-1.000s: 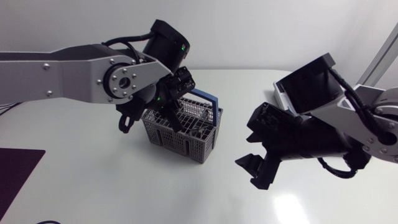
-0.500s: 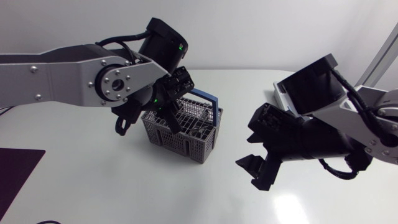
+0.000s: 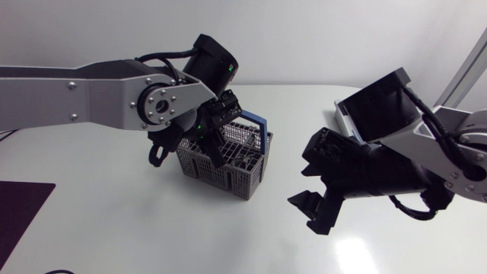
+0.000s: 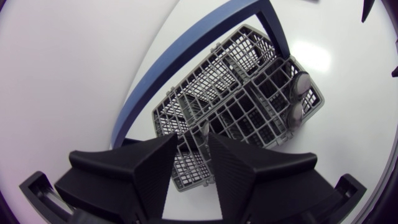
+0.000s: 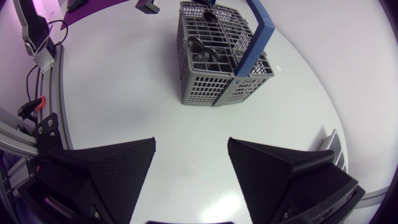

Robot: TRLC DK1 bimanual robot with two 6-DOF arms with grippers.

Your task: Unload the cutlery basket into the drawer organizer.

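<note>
My left arm (image 3: 84,95) is silver-grey with screws (image 3: 71,86), a round black joint (image 3: 211,61), black cables (image 3: 156,58) and a green light (image 3: 226,68). My right arm (image 3: 388,179) is mostly black. The left gripper (image 4: 193,140) and right gripper (image 5: 191,146) have bumpy black wedge fingers.

A dark maroon mat (image 3: 21,211) lies flat on the white table (image 3: 137,228), at its left edge.

Overhead; both wrists toward shared basket (image 3: 228,176)

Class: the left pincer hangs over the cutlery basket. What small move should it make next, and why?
Probably lower the left pincer straight down. It is open and empty, just above the basket, and the cutlery inside is not yet unloaded.
</note>
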